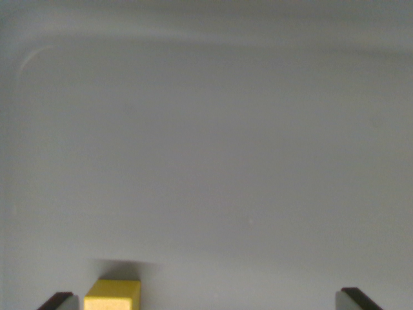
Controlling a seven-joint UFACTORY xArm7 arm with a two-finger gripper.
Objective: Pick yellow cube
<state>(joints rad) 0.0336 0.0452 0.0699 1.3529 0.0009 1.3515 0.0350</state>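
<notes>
The yellow cube (113,294) sits at the bottom edge of the wrist view, left of centre, on a pale grey surface. My gripper (206,301) is open, and only its two dark fingertips show at the bottom corners. The left fingertip (57,301) is close beside the cube's left side. The right fingertip (358,299) stands far off at the wrist view's right. The cube lies between the fingers, hard against the left one, with a wide gap on its right. Its lower part is cut off by the frame.
The pale grey surface (213,161) fills the view and curves up into a rounded rim (39,55) along the top and left, like a tray or bin wall.
</notes>
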